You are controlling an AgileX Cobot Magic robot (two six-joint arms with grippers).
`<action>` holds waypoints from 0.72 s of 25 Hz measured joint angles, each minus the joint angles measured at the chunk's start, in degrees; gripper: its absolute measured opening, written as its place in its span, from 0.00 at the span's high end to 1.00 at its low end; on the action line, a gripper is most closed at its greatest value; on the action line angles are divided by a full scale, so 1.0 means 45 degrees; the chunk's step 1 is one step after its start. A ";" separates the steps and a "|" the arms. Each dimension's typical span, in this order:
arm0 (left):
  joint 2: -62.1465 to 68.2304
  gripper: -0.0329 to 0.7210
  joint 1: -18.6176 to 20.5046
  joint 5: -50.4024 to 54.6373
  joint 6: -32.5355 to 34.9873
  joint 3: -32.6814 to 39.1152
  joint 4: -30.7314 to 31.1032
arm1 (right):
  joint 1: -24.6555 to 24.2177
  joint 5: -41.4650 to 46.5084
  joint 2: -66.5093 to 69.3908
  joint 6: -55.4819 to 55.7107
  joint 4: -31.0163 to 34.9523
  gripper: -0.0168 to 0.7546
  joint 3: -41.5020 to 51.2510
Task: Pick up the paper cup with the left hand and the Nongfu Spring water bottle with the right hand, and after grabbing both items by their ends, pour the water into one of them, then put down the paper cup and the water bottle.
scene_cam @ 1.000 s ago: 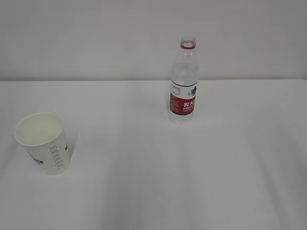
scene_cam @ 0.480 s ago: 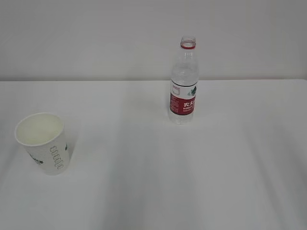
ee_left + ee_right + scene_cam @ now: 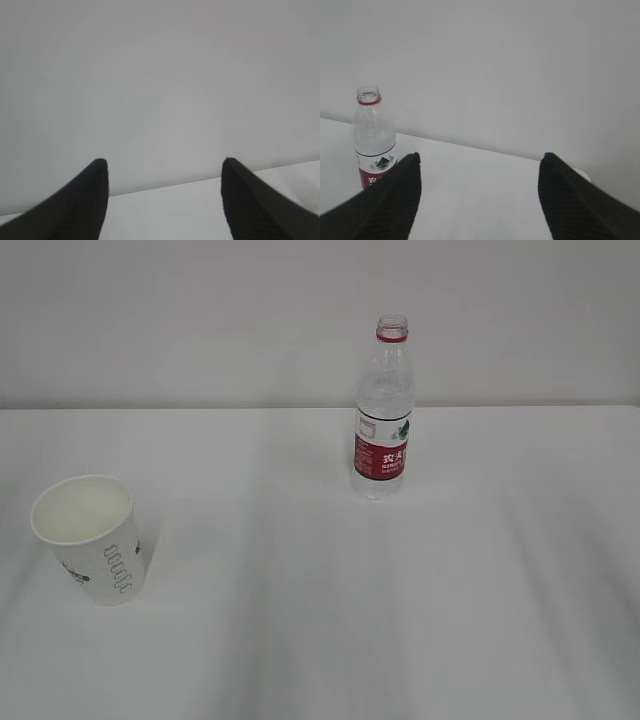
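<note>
White table (image 3: 330, 620) lies bare between paper cup (image 3: 92, 538) near its left edge and bottle (image 3: 383, 410); both tools released.

neither of my arms appears in the exterior view. through the left wrist view i see my left gripper (image 3: 164, 200) with its two dark, ribbed fingers (image 3: 82, 205) spread wide apart, nothing between them. through the right wrist view my right gripper (image 3: 479, 197) looks the same: both dark fingers (image 3: 570, 202) held wide apart and empty, pointing roughly level, forward.
</note>
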 joint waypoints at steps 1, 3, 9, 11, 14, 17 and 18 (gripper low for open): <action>0.0088 0.27 0.0000 -0.0071 0.0000 0.0000 0.0000 | 0.0000 -0.0059 0.0158 0.0000 0.0000 0.26 -0.0131; 0.0324 0.27 0.0000 -0.0261 0.0000 0.0000 0.0009 | 0.0000 -0.0306 0.0511 0.0000 0.0000 0.26 -0.0319; 0.1419 0.27 0.0000 -0.1097 0.0000 0.0000 0.0009 | 0.0000 -0.0923 0.1270 0.0000 0.0000 0.26 -0.0467; 0.1805 0.27 0.0000 -0.1491 0.0000 0.0000 0.0009 | 0.0000 -0.1199 0.1417 0.0000 -0.0024 0.26 -0.0467; 0.2492 0.27 0.0000 -0.2260 0.0000 0.0000 0.0009 | 0.0023 -0.1547 0.1606 0.0000 -0.0024 0.26 -0.0467; 0.3122 0.27 0.0000 -0.2956 0.0000 0.0000 0.0009 | 0.0164 -0.1669 0.1793 0.0000 -0.0024 0.26 -0.0467; 0.3349 0.27 0.0000 -0.3100 0.0000 0.0000 0.0009 | 0.0372 -0.1700 0.1871 0.0000 -0.0047 0.26 -0.0467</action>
